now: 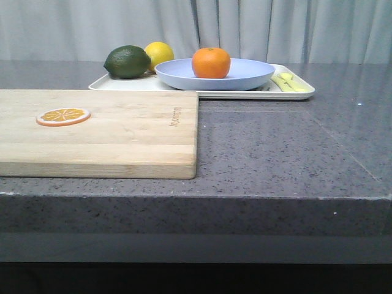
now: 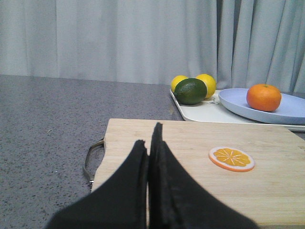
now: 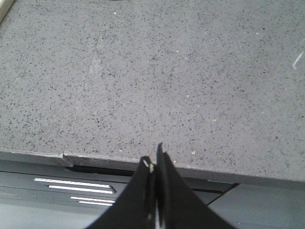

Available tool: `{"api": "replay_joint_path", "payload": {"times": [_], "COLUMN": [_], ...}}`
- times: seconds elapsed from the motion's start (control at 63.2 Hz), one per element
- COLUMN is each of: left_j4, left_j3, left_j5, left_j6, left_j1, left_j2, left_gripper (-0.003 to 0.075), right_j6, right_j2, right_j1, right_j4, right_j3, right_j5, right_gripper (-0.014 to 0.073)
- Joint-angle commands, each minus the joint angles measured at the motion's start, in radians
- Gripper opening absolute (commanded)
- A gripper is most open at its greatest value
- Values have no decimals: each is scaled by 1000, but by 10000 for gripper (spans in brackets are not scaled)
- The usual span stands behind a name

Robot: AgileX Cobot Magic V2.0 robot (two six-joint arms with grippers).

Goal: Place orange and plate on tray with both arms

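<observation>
The orange (image 1: 211, 62) sits in the pale lavender-blue plate (image 1: 251, 76), and the plate rests on the cream-white tray (image 1: 122, 84) at the back of the table. The left wrist view shows the same: the orange (image 2: 263, 97) in the plate (image 2: 286, 110) on the tray (image 2: 205, 112). My left gripper (image 2: 148, 136) is shut and empty, above the near end of the wooden cutting board (image 2: 190, 143). My right gripper (image 3: 154, 159) is shut and empty, over the table's front edge. Neither gripper shows in the front view.
A dark green lime (image 1: 127, 62) and a yellow lemon (image 1: 160, 52) lie on the tray's left part; a yellow-green object (image 1: 290, 82) lies at its right end. The cutting board (image 1: 110, 131) at front left carries a flat orange slice (image 1: 63, 116). Grey curtains hang behind.
</observation>
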Motion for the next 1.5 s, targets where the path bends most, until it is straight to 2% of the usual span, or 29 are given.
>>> {"api": "replay_joint_path", "payload": {"times": [0.0,0.332,0.522,1.488], "left_j4": [-11,-11,-11,-11], "left_j3": [26,26,26,26], "left_j5": [-81,-81,-81,-81], "left_j6": [0,0,0,0], "left_j1": [2,-19,12,12], "left_j2": [-18,-18,-18,-18], "left_gripper": [-20,-20,-20,-20], "right_j6": [-11,-11,-11,-11], "right_j2": [5,5,5,5], "right_j1": [-5,-5,-5,-5], "right_j4": [1,1,1,1], "right_j3": [-23,-23,-23,-23], "right_j5": [-64,-64,-64,-64], "right_gripper": [-67,-67,-67,-67]}}
